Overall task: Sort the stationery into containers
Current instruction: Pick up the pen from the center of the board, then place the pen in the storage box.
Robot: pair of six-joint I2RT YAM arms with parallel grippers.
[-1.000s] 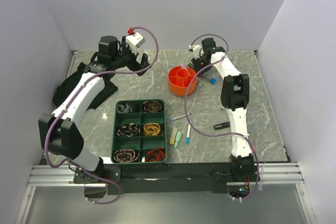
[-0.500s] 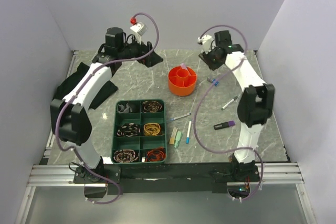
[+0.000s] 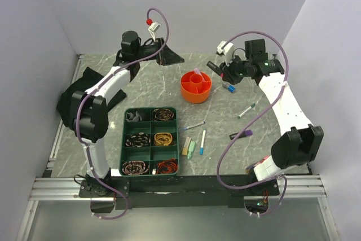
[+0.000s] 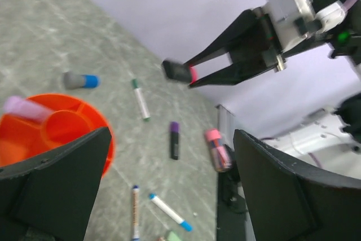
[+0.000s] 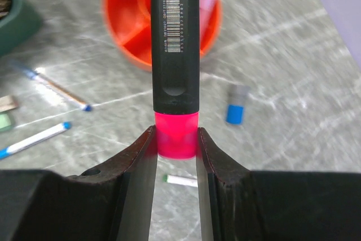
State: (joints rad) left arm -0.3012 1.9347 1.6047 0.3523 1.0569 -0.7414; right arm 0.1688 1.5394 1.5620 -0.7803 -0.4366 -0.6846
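Marble tabletop (image 3: 169, 91): right pincer (image 5: 176, 134) grips pink highlighter (image 5: 175, 43) (black body); left pincer (image 4: 169, 136) gapes wide.

Barcode label (image 5: 174, 18) on black marker (image 5: 175, 77); digits illegible.

Free bench left of the pot, clutter on its right and front

The bench (image 3: 161, 86) is bare left of the orange pot (image 3: 196, 87) and between it and the green tray (image 3: 150, 140). A blue-capped piece (image 3: 229, 88) lies near the pot's right side, and loose pens (image 3: 202, 142) lie beside the tray. Beyond the pot hang the wide-open left end effector (image 4: 172, 134) and the right end effector (image 5: 175, 132), which clamps a highlighter (image 5: 175, 43).
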